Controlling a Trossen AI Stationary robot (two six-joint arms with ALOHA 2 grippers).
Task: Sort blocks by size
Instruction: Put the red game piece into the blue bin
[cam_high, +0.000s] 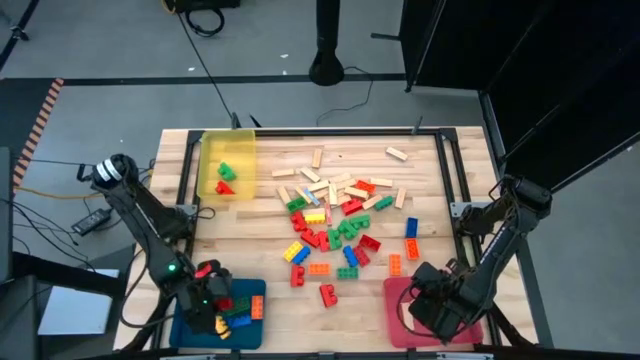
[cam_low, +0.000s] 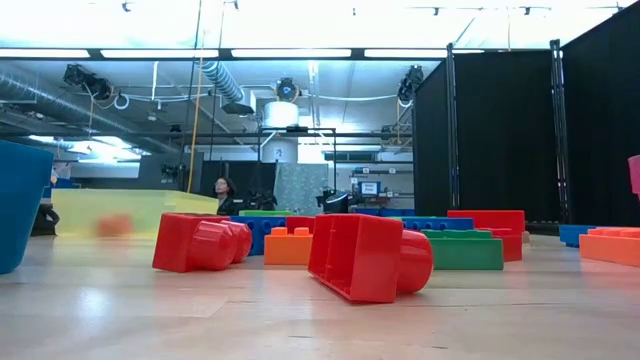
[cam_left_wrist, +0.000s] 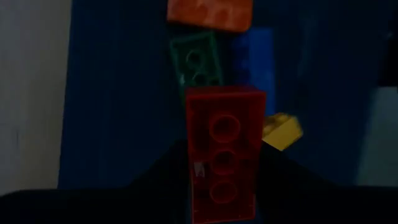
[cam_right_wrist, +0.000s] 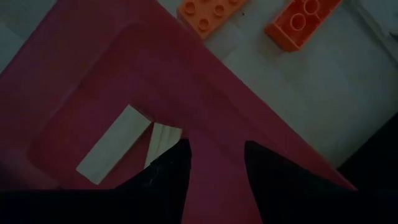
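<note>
Over blue tray (cam_high: 252, 292), left gripper (cam_left_wrist: 222, 186) clamps red brick (cam_left_wrist: 224, 146); right gripper (cam_right_wrist: 216, 163) part-open, empty.

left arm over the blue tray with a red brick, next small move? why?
Probably open the left gripper and drop the red brick. It is pinched between the fingers right above the blue tray, where orange, green, blue and yellow bricks already lie. The right gripper sits over the pink tray, apart from this.
</note>
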